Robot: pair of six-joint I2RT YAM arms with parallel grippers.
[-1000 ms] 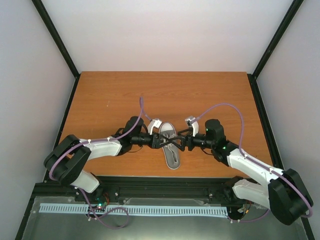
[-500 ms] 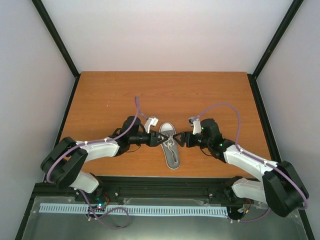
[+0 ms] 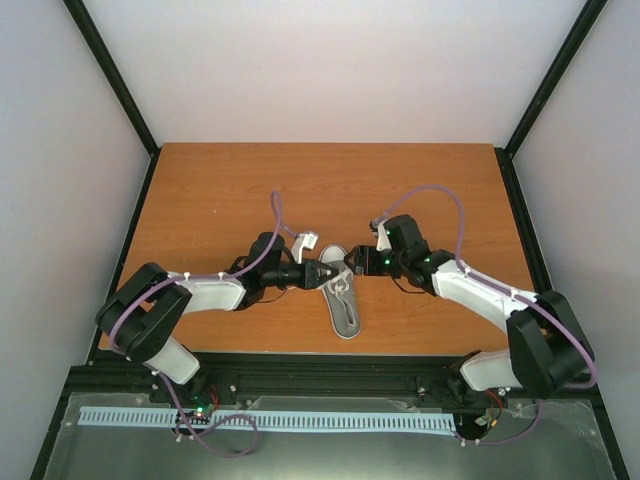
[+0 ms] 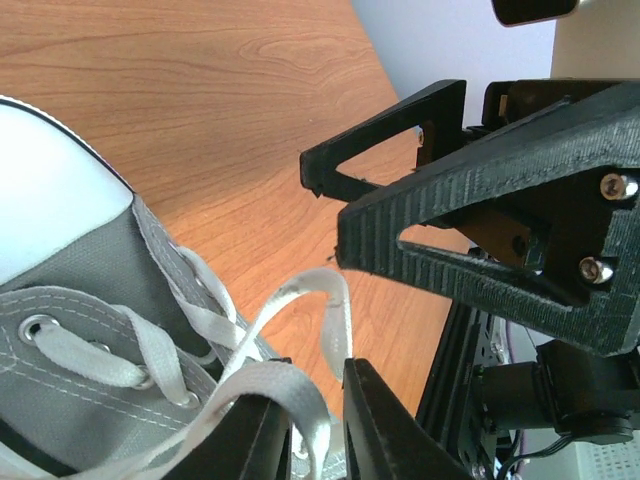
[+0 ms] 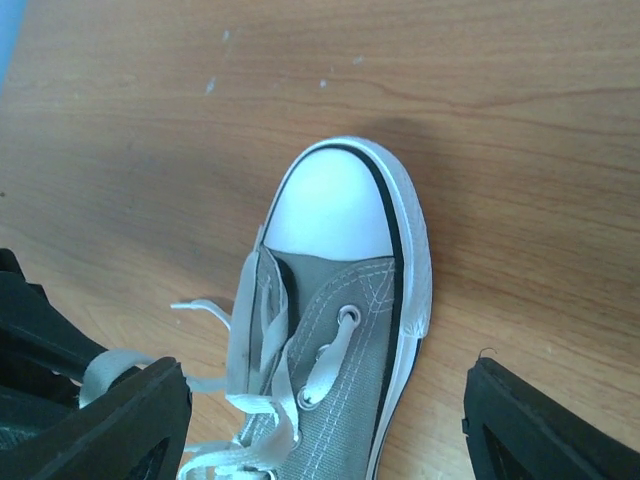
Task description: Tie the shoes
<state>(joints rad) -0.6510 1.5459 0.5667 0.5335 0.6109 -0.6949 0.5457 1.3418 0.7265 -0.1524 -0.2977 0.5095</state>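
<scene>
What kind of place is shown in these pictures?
Probably a robot test cell: plain white walls in a black frame, an orange-brown wooden table, and two white-and-black robot arms beside one grey canvas sneaker.

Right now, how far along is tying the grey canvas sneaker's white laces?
Done: nothing looks knotted; the white laces lie loose over the grey canvas sneaker. In hand: the left gripper pinches one of them, while the right gripper stands open above the sneaker's front. Left: crossing, looping and tightening the bow.
</scene>
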